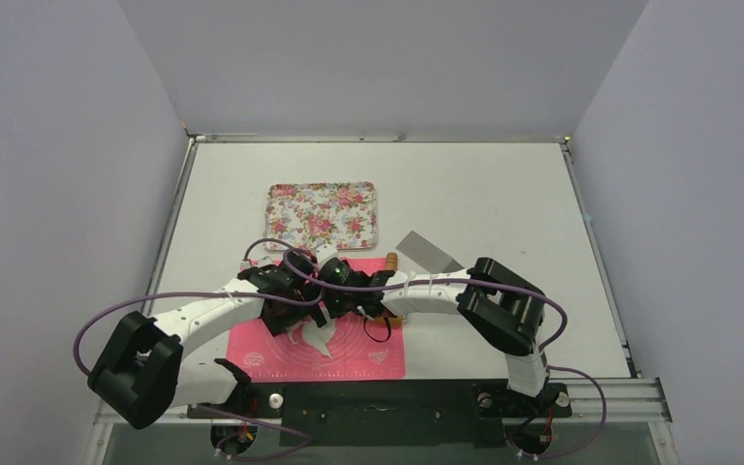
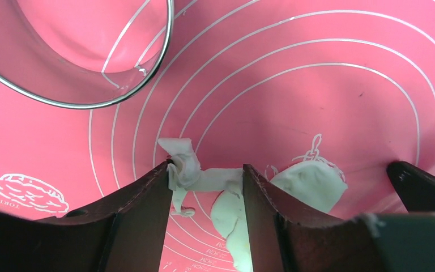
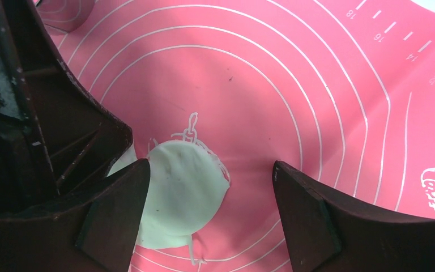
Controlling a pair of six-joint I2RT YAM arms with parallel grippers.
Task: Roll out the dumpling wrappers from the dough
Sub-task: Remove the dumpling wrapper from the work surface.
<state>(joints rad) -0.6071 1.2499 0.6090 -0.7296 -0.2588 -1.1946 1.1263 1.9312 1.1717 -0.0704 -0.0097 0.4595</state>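
Observation:
One dumpling wrapper (image 3: 181, 192), a flat round white disc, lies on the pink mat (image 3: 294, 85). My right gripper (image 3: 209, 167) stands open just above it, with its left finger over the disc's edge. The same wrapper (image 2: 314, 184) shows beside my left gripper (image 2: 207, 167), whose jaws are apart. A ragged dough scrap (image 2: 204, 178) stretches between the left fingertips (image 2: 263, 204) and clings to both. More scrap (image 2: 232, 224) lies on the mat below. From above, both grippers meet over the mat (image 1: 368, 356), and the white scraps (image 1: 316, 337) show under them.
The metal ring cutter (image 2: 90, 99) stands on the mat just beyond the left gripper. A floral tray (image 1: 322, 215) sits behind the mat. A metal scraper (image 1: 428, 252) lies just off the mat's far right corner.

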